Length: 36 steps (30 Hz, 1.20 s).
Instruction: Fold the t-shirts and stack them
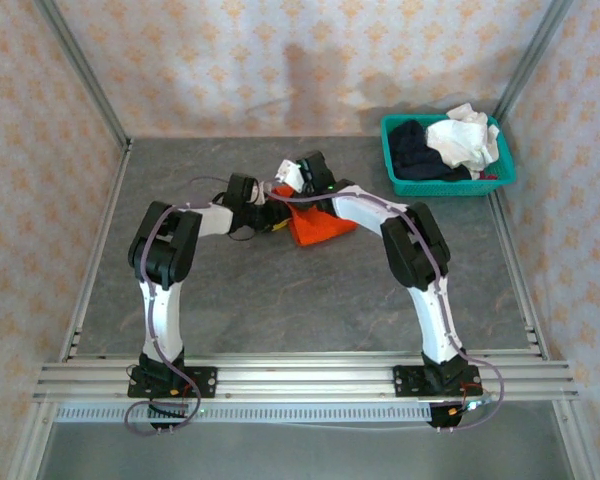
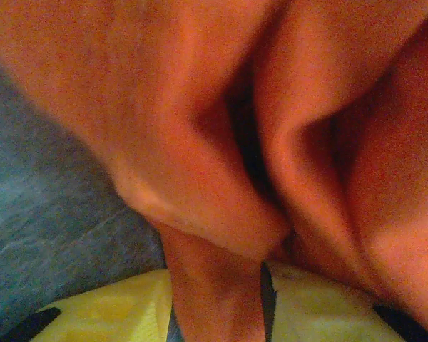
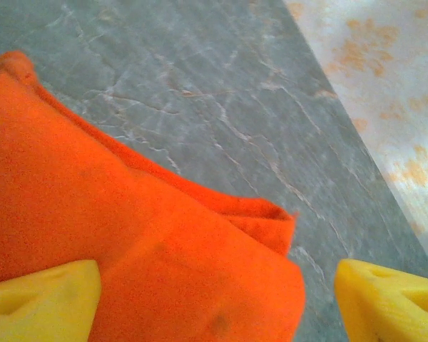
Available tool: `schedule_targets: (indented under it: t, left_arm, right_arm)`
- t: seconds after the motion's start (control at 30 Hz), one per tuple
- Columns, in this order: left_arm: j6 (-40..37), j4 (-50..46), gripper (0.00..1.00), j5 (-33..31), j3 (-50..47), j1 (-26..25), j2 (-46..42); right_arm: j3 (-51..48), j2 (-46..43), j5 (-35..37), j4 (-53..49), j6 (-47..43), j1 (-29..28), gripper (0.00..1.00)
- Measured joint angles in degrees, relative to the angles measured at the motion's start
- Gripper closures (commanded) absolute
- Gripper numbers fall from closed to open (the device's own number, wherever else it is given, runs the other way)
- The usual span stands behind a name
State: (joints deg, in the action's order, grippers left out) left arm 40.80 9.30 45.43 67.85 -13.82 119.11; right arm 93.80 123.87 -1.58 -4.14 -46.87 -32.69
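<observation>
- A crumpled bright orange cloth t-shirt [image 1: 318, 228] lies mid-way across the grey marbled surface [image 1: 280, 300], between both arms.
- The left claw [image 2: 217, 303] is narrow, its yellow fingers [image 2: 107, 313] parting around a fold of that shirt.
- The right claw [image 3: 214, 306] gapes wide over the shirt's folded corner.
- A dark navy t-shirt [image 1: 415, 148] and a white t-shirt [image 1: 465, 140] sit in the teal plastic mesh basket [image 1: 450, 185], far right.

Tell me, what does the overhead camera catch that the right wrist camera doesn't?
Overhead adds the left arm and right arm meeting mid-table, and the teal basket at the far right corner, holding a navy t-shirt and a white t-shirt. The right wrist adds a close look at the right gripper, its yellow fingers spread apart, and a folded cloth edge. Both share the orange t-shirt and the grey table.
</observation>
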Motion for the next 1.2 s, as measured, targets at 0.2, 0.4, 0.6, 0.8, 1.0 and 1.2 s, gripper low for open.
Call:
schedule_targets:
  t: [0.2, 0.4, 0.6, 0.8, 1.0, 1.2]
  left_arm:
    - [0.3, 1.9, 0.43, -1.3, -6.4, 1.2, -5.0]
    - [-0.1, 0.7, 0.33, -4.2, -13.7, 3.4, -11.9]
    - [0.1, -3.1, 0.07, -8.3, -17.0, 4.0, -17.6]
    - [1.3, -5.2, 0.0, -11.4, -16.3, 3.8, -18.6]
    - [1.2, -8.5, 0.01, -14.4, -11.5, 2.0, -16.5]
    - [1.3, -9.2, 0.07, -15.9, -8.1, -0.9, -13.5]
  right_arm:
    - [-7.4, -7.3, 0.0, 6.9, 11.6, 2.8, 0.13]
    - [-8.8, -9.4, -0.2, 5.1, 30.9, 7.5, 0.26]
    - [-6.1, -7.3, -6.7, -5.5, 42.6, 10.4, 0.44]
    - [-3.8, -2.7, -14.6, -12.8, 48.3, 9.0, 0.6]
    - [-9.0, -3.0, -16.0, -13.7, 52.1, 6.7, 0.62]
    - [-18.8, -9.4, -14.4, -11.5, 58.9, 2.6, 0.63]
